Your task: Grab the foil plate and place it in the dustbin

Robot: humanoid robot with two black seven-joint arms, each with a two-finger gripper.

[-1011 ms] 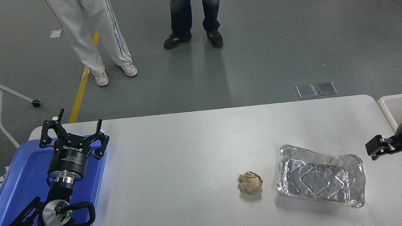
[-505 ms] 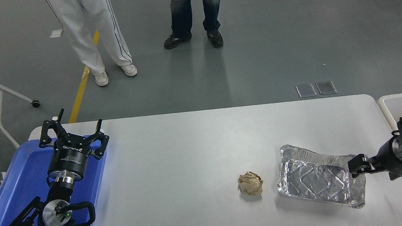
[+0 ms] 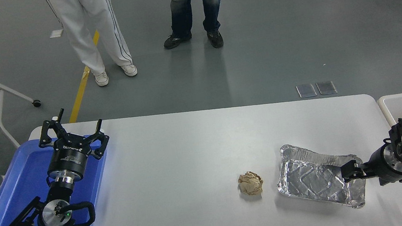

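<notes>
Since a moment ago, the right hand (image 3: 343,172) has slid further left, from just past the table's right edge to over the right end of the foil plate (image 3: 314,179). Its black fingertips now hover over the plate's right rim. From this view I cannot tell if the fingers are apart or pinched together. The plate itself has not moved.

That foil plate is shiny and silver, shaped like a box with soft corners. It is shallow. Its rim is bent and crinkled, and the bottom has raised lines pressed into it that catch the light. It lies flat on the white table (image 3: 192,162), near the right front part, turned a little so its long side runs slanted.

Just beside the plate, on its left, sits a small crumpled brown paper ball (image 3: 250,183). The two are close but not touching.

Past the table's right edge stands the dustbin (image 3: 387,109), with a thick cream rim and a tan inside. The right arm reaches across it to get to the plate.

On the left, the left hand (image 3: 70,132) is parked over a blue tray (image 3: 17,188) with its fingers spread apart and holding nothing.

Two people stand on the grey floor beyond the table, one in white trousers (image 3: 91,29) and one in jeans (image 3: 194,2).
</notes>
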